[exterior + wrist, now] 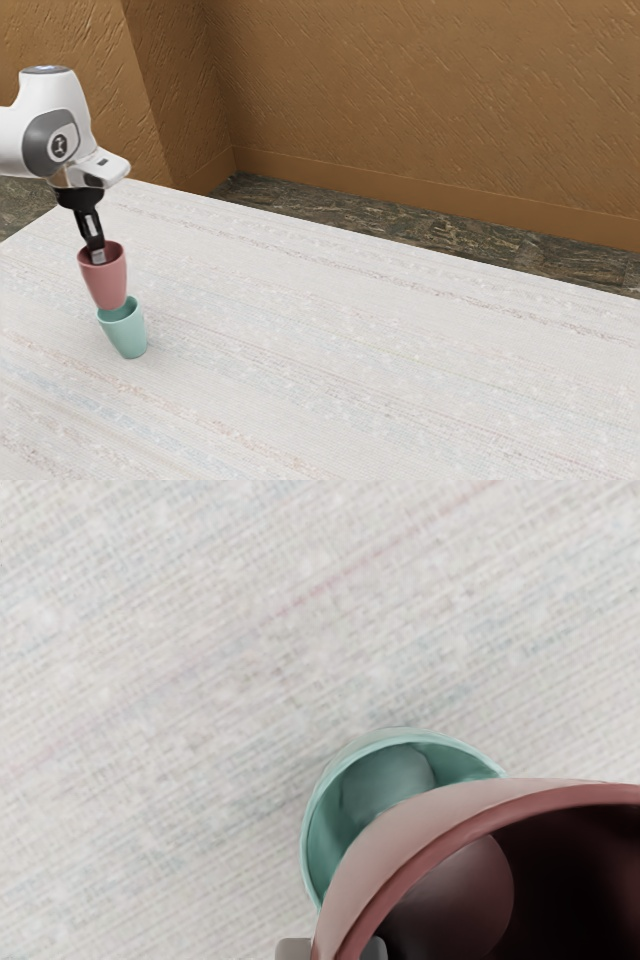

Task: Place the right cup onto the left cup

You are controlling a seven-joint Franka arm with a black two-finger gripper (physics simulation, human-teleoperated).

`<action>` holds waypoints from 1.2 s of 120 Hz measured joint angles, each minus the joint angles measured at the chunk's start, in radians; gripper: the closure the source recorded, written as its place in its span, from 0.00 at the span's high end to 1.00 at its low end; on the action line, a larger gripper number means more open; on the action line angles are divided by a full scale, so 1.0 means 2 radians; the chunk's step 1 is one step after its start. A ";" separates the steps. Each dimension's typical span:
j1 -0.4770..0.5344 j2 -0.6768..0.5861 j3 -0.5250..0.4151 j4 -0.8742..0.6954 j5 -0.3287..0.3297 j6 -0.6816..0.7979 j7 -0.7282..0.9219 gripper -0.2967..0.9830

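The gripper (98, 256) is shut on the near-upright pink cup (108, 283), pinching its wall at the rim, with one fingertip inside the cup. The teal cup (128, 334) stands on the table, its opening up. In the exterior view the pink cup's base overlaps the back left of the teal rim; whether they touch cannot be told. In the wrist view, the gripper (334, 948) has a fingertip on either side of the pink wall. There the pink cup (400, 848) covers part of the teal cup (322, 825), whose inner floor partly shows.
The pale, streaked table (370, 360) stretches from the cups toward the exterior view's right. Its far edge runs in front of a dark floor (440, 228) and a brown wall (420, 100). The arm comes in from the exterior view's upper left.
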 joint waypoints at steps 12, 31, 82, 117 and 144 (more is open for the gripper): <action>0.011 0.002 -0.001 0.000 0.007 -0.004 -0.004 0.16; 0.023 0.005 -0.001 0.004 0.018 -0.007 -0.010 0.16; -0.029 0.016 -0.002 0.006 0.035 -0.007 -0.027 0.16; -0.015 0.061 -0.003 0.006 0.036 0.004 -0.035 0.16; -0.031 0.052 -0.004 0.026 0.048 0.001 -0.036 0.48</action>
